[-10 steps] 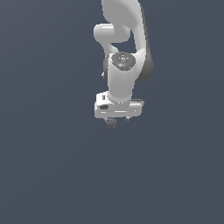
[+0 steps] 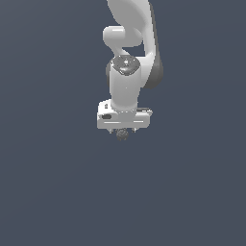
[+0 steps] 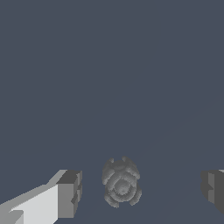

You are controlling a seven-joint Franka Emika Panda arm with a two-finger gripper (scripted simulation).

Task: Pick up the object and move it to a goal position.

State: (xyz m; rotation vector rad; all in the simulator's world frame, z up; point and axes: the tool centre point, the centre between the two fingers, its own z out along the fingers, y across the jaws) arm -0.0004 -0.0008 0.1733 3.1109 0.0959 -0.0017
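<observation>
Arm barely moved; gripper [image 3: 141, 192] straddles object [image 3: 121, 182].

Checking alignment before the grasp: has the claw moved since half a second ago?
Yes. The claw has shifted slightly toward the exterior view's left, judged against the object, which kept its place and now sits nearer the claw's middle.

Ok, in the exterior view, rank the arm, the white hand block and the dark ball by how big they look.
1. Arm, largest.
2. White hand block.
3. Dark ball, much the smallest, sitting just under the hand.
</observation>
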